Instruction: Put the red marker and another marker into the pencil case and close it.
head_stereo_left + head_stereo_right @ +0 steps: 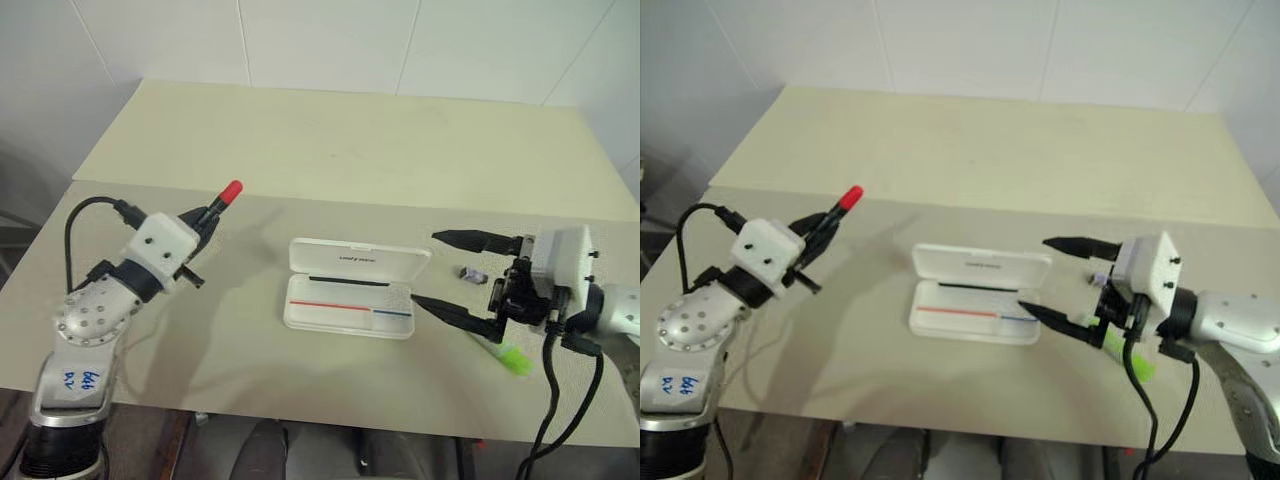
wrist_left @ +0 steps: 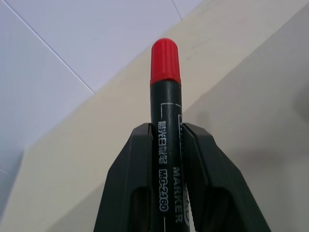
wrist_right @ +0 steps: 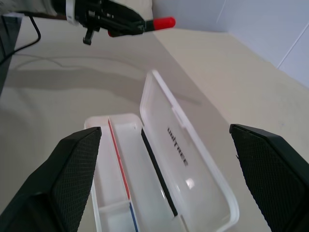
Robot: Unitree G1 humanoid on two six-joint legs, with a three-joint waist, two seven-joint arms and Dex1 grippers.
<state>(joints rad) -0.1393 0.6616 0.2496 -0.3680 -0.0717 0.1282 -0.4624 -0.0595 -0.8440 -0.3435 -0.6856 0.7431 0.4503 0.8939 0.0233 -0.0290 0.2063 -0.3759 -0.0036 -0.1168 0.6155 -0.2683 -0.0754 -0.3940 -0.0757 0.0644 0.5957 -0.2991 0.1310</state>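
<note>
The left gripper (image 1: pixel 205 221) pinches the red marker (image 1: pixel 222 201), cap pointing to one o'clock above the table (image 1: pixel 340 140). The pencil case (image 1: pixel 352 287) lies open mid-table. The right gripper (image 1: pixel 445 270) gapes empty at its three o'clock, the green highlighter (image 1: pixel 508 356) beneath.

A pale beige table (image 1: pixel 350 140) stands against a white tiled wall (image 1: pixel 330 40), its top crossed by a seam.

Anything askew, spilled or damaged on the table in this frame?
Nothing stands out. The pencil case lies open and empty, the red marker is clamped in the left gripper, and the green highlighter and a small dark piece lie beside the open right gripper.
</note>
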